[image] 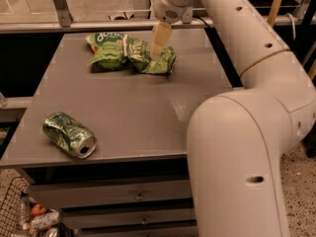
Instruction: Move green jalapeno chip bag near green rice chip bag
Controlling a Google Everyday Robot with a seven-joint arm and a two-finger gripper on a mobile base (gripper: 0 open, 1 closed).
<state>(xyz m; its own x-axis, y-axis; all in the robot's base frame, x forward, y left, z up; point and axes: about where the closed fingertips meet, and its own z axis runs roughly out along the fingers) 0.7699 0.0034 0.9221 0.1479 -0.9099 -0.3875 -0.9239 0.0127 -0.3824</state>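
Tabletop (123, 107): tool (157, 49) above part-hidden jalapeno bag (143, 60)

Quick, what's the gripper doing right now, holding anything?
Gripper: at the green jalapeno chip bag, which lies beside the green rice chip bag; open or closed cannot be told.
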